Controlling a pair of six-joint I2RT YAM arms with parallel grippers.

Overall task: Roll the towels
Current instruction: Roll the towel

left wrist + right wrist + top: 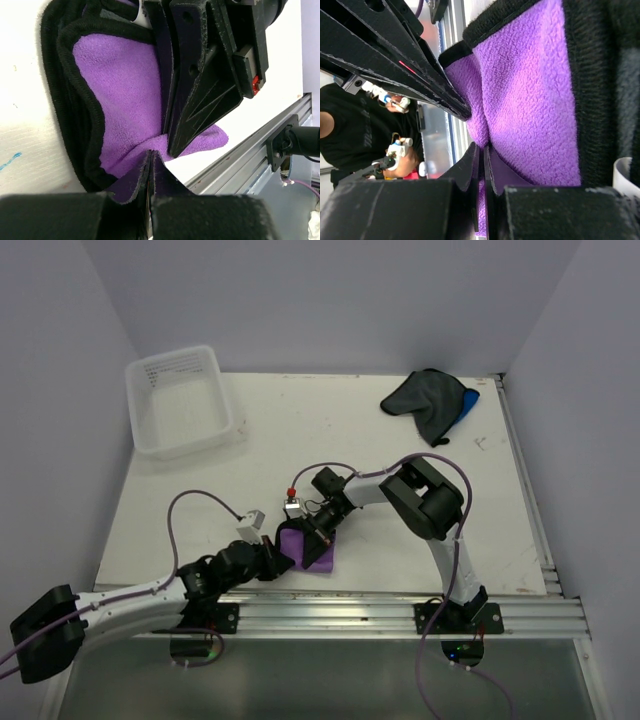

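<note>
The purple towel [312,550], edged in black, lies bunched near the table's front edge between both grippers. My left gripper [287,554] comes in from the left. In the left wrist view it [151,153] is shut on a pinch of the purple towel [120,100]. My right gripper [318,532] reaches down from behind. In the right wrist view it [483,148] is shut on a fold of the purple towel [530,90], with cloth showing between its jaws. The dark grey towel [425,398] lies crumpled at the back right, with the blue towel [470,400] peeking out beside it.
A white plastic basket [137,410] stands at the back left. The aluminium rail [350,612] with both arm bases runs along the near edge. White walls close in the table on the left, back and right.
</note>
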